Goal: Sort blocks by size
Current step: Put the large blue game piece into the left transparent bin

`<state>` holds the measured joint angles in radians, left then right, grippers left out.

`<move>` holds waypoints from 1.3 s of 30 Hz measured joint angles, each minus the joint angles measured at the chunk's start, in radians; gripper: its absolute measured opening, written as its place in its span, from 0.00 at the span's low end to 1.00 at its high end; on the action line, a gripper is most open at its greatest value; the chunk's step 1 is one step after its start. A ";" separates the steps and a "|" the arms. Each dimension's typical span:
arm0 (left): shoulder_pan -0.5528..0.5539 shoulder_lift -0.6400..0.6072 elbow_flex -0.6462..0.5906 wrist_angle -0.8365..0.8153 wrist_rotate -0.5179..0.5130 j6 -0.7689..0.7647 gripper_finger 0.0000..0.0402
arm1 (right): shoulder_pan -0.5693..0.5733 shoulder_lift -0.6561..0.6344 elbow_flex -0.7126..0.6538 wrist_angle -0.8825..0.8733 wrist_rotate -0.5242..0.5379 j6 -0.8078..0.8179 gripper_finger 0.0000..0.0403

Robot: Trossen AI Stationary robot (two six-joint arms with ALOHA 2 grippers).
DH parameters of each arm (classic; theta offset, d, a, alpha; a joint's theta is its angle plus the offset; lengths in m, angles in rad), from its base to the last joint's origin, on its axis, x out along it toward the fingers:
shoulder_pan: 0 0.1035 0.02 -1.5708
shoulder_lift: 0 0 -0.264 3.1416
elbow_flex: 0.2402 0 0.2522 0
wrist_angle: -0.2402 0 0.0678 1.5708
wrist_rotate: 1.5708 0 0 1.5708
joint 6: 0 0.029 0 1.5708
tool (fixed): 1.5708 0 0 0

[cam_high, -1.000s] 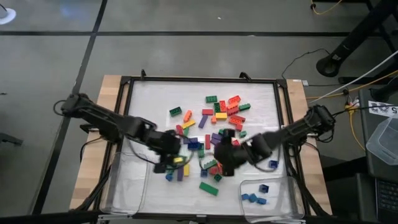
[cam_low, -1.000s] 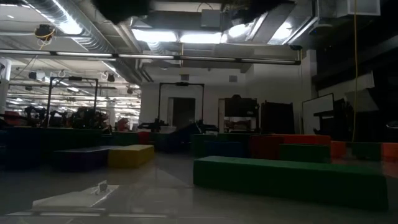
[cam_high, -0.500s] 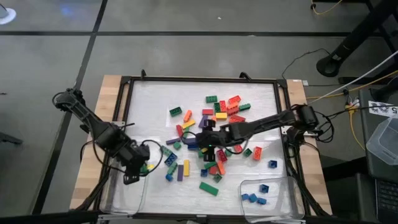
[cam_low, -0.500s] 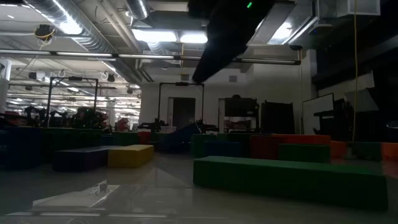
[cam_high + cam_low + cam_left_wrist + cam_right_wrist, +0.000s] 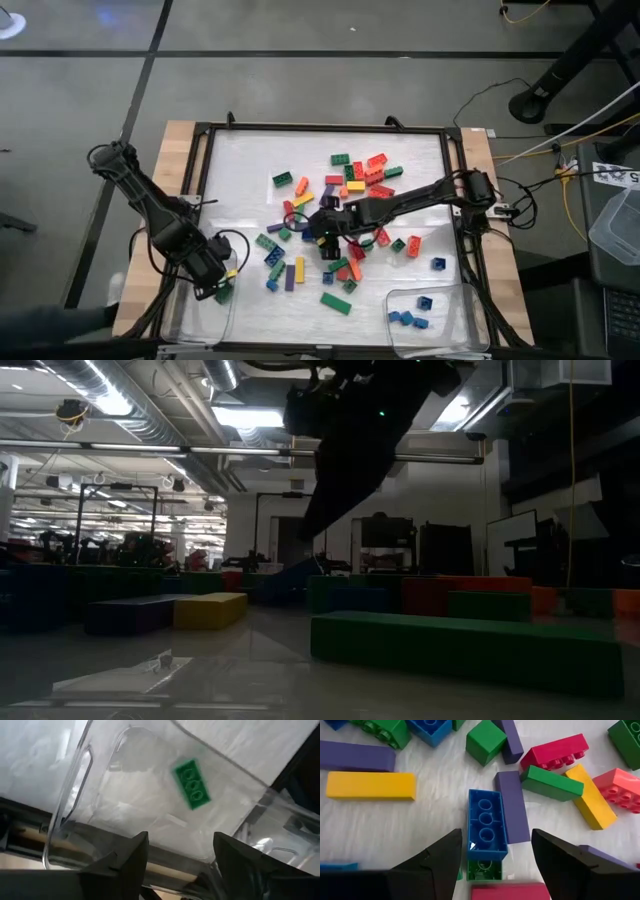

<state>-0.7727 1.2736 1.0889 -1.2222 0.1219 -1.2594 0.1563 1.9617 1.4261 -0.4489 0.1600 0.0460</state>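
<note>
White worktop (image 5: 240,160) carries dozens of blocks (image 5: 345,190) heaped at its center. Left tool (image 5: 177,852) hangs released above 1 green block (image 5: 191,784) in 1 clear tray (image 5: 75,785). Right tool (image 5: 495,850) straddles 1 blue block (image 5: 486,822), unclenched.

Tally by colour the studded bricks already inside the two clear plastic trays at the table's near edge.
Blue small square studded bricks, in the right clear plastic tray: 4
Green long studded brick, in the left clear plastic tray: 1
Total: 5
</note>
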 joint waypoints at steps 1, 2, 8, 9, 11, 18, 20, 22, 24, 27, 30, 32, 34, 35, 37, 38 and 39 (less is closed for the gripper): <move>0.000 0.000 -0.003 0.001 0.000 0.002 0.54 | 0.000 0.000 0.000 0.000 -0.010 0.001 0.59; 0.000 0.000 -0.005 0.002 0.000 0.002 0.54 | 0.000 0.000 0.000 0.000 -0.026 0.001 0.59; 0.001 0.000 -0.007 0.004 0.000 0.032 0.53 | 0.000 0.013 0.000 0.003 -0.034 0.001 0.59; 0.001 0.000 -0.007 0.004 0.001 0.036 0.53 | 0.000 0.018 0.001 0.013 -0.031 0.001 0.59; 0.001 0.000 -0.007 0.005 0.001 0.036 0.54 | 0.000 0.025 0.002 0.012 -0.031 0.002 0.59; 0.001 0.000 -0.007 0.011 0.000 0.036 0.53 | -0.008 0.083 0.001 0.042 -0.018 0.002 0.59; 0.001 -0.001 -0.007 0.013 -0.003 0.036 0.53 | -0.015 0.088 0.001 0.042 -0.019 0.016 0.59; 0.001 -0.001 -0.007 0.012 -0.006 0.036 0.53 | -0.028 0.096 0.001 0.039 -0.021 0.038 0.59; 0.000 -0.001 -0.007 0.012 -0.013 0.036 0.53 | -0.037 0.097 0.001 0.036 -0.022 0.054 0.57; 0.000 -0.001 -0.007 0.011 -0.025 0.045 0.53 | -0.049 0.097 0.001 0.030 -0.042 0.055 0.50; 0.000 -0.001 -0.007 0.011 -0.050 0.068 0.53 | -0.052 0.097 0.001 0.036 -0.058 0.054 0.39; 0.000 -0.001 -0.007 0.011 -0.079 0.095 0.53 | -0.052 0.097 0.001 0.043 -0.059 0.052 0.34; 0.000 -0.001 -0.007 0.011 -0.107 0.122 0.53 | -0.052 0.097 0.001 0.058 -0.065 0.035 0.33; 0.000 -0.001 -0.007 0.011 -0.123 0.135 0.53 | -0.052 0.097 0.001 0.066 -0.074 0.025 0.33; 0.000 -0.001 -0.007 0.011 -0.150 0.149 0.53 | -0.052 0.097 0.001 0.090 -0.097 0.023 0.33; 0.000 -0.001 -0.007 0.011 -0.160 0.156 0.53 | -0.052 0.097 0.001 0.099 -0.111 0.025 0.33; 0.000 -0.001 -0.007 0.011 -0.171 0.163 0.53 | -0.052 0.097 0.006 0.100 -0.123 0.028 0.33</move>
<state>-0.7727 1.2724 1.0817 -1.2115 -0.0491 -1.0959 0.1043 2.0590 1.4325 -0.3484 0.0371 0.0736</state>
